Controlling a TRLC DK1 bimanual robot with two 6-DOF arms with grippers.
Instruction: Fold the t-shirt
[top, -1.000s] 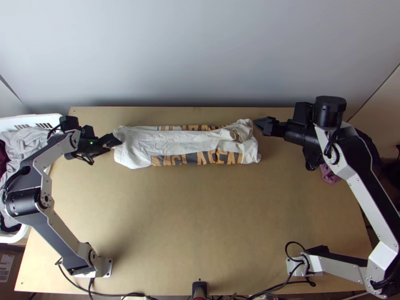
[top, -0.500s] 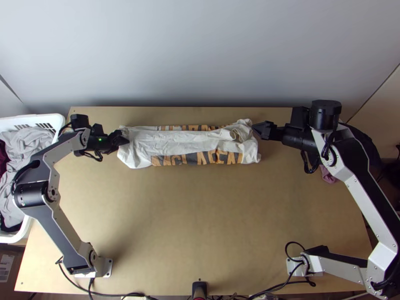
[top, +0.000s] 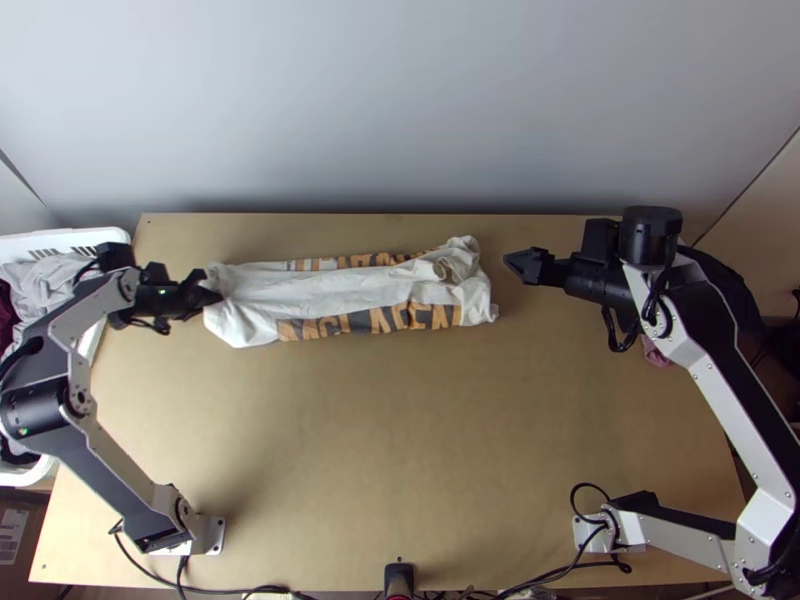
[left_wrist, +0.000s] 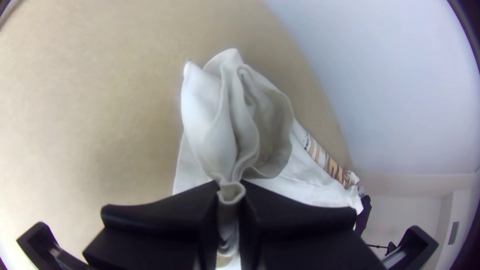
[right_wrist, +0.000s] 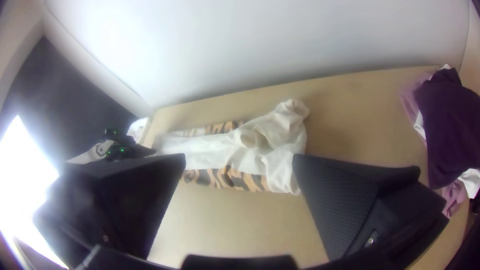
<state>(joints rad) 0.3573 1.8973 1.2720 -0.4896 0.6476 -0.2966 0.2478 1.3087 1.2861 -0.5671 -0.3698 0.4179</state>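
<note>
White plastic forms the basket (top: 112, 236) at the table's (top: 400, 430) left edge, with grey cloth (top: 48, 272) heaped inside; the left arm (top: 100, 310) crosses above its rim. Past the right edge, a purple cloth (right_wrist: 447, 130) and a mauve one (right_wrist: 411, 95) lie partly over the tabletop, and the right arm (top: 725, 375) stands between them and the shirt (top: 340, 291) in the top view. A pale wall (top: 400, 110) rises behind the far edge. Cables (top: 268, 588) run along the near edge, beside a small black device (top: 399, 578).

Bold lettering in orange-brown and black runs along both long sides of the shirt. At the lower left, a box (top: 12, 570) carries a pale label (top: 12, 530) too small to make out.

Off-white, the shirt lies in a long, narrow folded strip across the far part of the table, a plain band between the printed ones. Its right end is crumpled, with a loose roll on top; its left end draws together into deep pleats.

Clenched on that left end, the left gripper (top: 212, 292) pinches the gathered fabric. Released, its fingers wide apart, the right gripper (top: 509, 262) is near the crumpled end, apart from it.
</note>
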